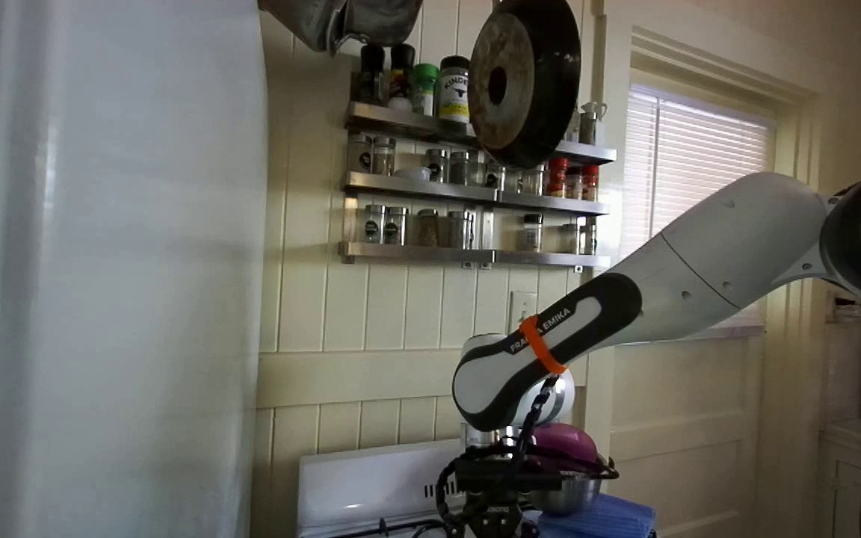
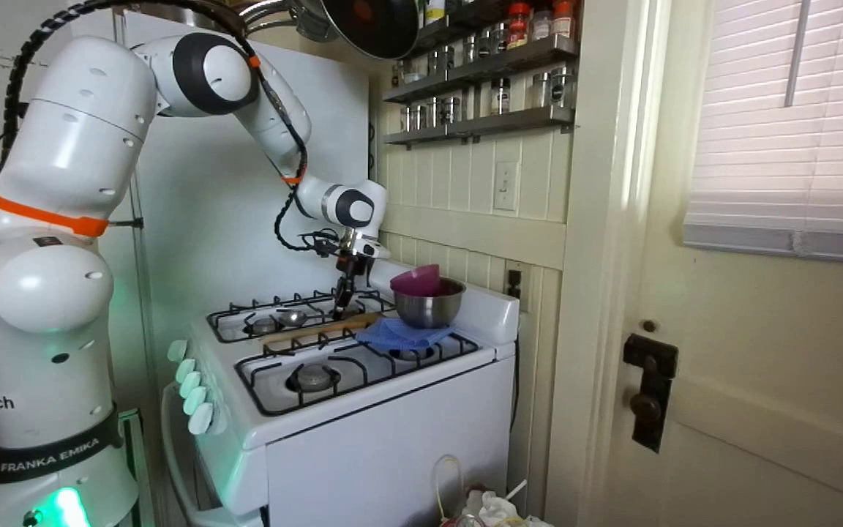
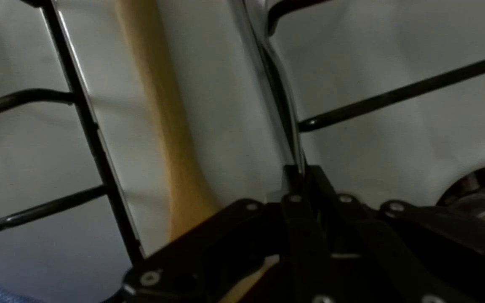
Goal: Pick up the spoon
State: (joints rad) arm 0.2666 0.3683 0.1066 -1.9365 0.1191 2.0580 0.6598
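spoon [image 2: 292, 318]: was silver.
gripper [image 3: 304, 170]: was black, dotted with silver.
wooden tool [image 3: 162, 105]: was honey-tan.
grates [image 3: 93, 131]: were black.
stove [image 2: 392, 424]: was white, tinged green at the front.
knobs [image 2: 200, 419]: were pale, washed in green.
upper bowl [image 2: 413, 280]: was magenta-pink.
lower bowl [image 2: 429, 311]: was silver-grey.
cloth [image 2: 396, 335]: was blue.
arm [image 2: 92, 146]: was white with black patches, green-lit at the base.
straps [image 1: 542, 347]: were bright orange.
pan [image 1: 524, 82]: was black, its underside mottled brown and grey.
shelves [image 1: 419, 252]: were steel grey.
wall [image 1: 326, 299]: was cream, lined with vertical grooves.
blind [image 2: 765, 168]: was pinkish white, striped across, grey along the bottom.
door [image 2: 780, 351]: was cream.
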